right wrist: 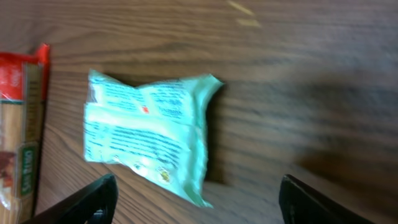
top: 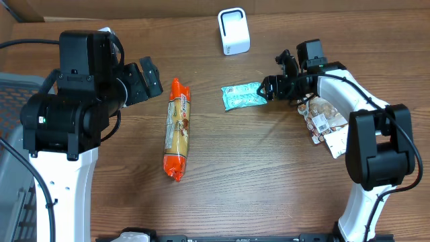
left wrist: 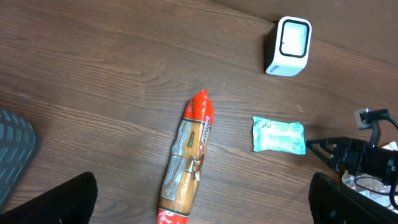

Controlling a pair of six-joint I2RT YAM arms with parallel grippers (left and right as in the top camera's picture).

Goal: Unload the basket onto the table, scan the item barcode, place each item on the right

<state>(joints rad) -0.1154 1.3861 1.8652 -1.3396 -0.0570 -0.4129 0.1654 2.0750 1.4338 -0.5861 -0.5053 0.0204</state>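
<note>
Two grippers stand spread wide, neither holding anything; the mint-green packet (top: 243,95) lies flat on the wooden table (top: 269,175), just ahead of the right gripper (top: 269,87).
In the wrist view the right fingers (right wrist: 93,199) are well apart and clear of the packet, which lies loose between and ahead of them. Beyond the packet from that gripper lies a long snack pack with orange-red ends (top: 177,129), directly ahead of the left gripper (top: 153,79). The white barcode scanner (top: 234,31) stands upright off to one side of the right gripper, with bare table between it and the packet. Behind the right gripper, partly under its arm, lies a crinkled bag with a white barcode label (top: 322,122). A grey basket (top: 13,94) sits behind the left arm.
</note>
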